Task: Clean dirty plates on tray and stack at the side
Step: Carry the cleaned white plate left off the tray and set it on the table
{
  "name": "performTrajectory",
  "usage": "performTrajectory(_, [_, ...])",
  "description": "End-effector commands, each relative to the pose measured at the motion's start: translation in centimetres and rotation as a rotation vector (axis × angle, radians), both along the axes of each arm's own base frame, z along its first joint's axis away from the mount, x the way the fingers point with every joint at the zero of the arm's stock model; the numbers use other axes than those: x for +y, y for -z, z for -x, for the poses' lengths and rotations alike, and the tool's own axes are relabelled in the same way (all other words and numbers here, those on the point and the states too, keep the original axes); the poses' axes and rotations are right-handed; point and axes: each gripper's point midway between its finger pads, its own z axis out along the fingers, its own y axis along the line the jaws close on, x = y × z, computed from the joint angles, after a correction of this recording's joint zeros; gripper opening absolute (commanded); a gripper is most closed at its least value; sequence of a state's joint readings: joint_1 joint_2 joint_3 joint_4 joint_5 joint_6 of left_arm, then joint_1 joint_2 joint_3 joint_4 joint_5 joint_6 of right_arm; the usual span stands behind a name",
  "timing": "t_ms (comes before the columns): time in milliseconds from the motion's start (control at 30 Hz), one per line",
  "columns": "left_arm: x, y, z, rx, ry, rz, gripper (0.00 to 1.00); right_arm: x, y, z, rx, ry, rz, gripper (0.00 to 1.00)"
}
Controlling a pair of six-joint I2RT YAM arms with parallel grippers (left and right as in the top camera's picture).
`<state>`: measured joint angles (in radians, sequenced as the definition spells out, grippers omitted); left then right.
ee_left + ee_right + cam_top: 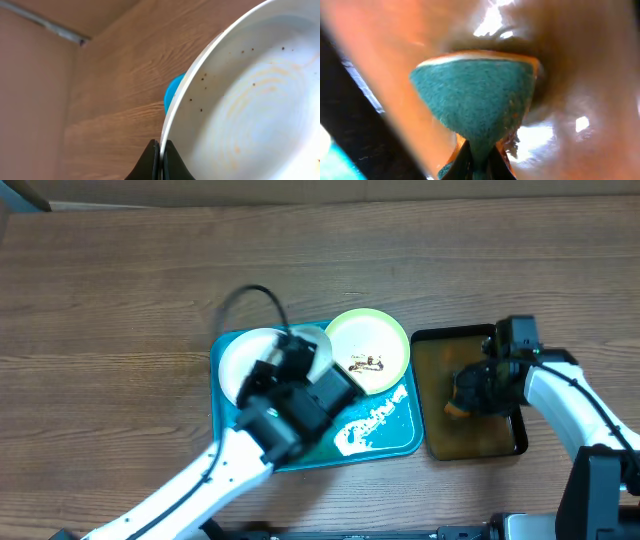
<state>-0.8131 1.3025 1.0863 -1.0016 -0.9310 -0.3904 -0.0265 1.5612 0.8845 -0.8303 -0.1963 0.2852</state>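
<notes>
Overhead, the white plate (pixel 238 362) sits at the left end of the tray (pixel 395 442), with the left tool (pixel 160 152) at its right edge. The left wrist view shows that tool clenched on another plate's rim, the speckled dish spreading to the right of the fingers. Just right of it lies the green-rimmed plate (pixel 368 350), brown-smeared, apart from both tools. White foam (pixel 370 425) streaks the tray floor. Farther right on the table (pixel 120 290), the black tray (pixel 440 442) of brown water holds the right tool (pixel 477 160), which is clamped on a sponge (pixel 475 95).
</notes>
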Motion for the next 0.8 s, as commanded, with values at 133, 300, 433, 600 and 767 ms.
performTrajectory(133, [5.4,-1.1,-1.0,0.057,-0.2,0.303,0.04,0.1,-3.5,-3.2,-0.106,-0.08,0.001,0.04])
performTrajectory(300, [10.9,0.5,-1.0,0.118,-0.388,0.448,0.04,0.2,-2.6,-2.4,-0.083,-0.095,0.002,0.04])
performTrajectory(433, [16.2,0.8,-1.3,0.076,-0.539,0.553,0.04,0.2,-1.5,-1.7,-0.07,-0.101,0.002,0.04])
performTrajectory(600, [21.3,1.8,-2.0,0.019,-0.683,0.644,0.04,0.2,-0.6,-1.6,-0.081,-0.101,0.002,0.04])
performTrajectory(767, [25.2,5.0,-2.6,0.044,-0.804,0.666,0.04,0.2,-0.2,-1.3,-0.078,-0.101,0.002,0.04])
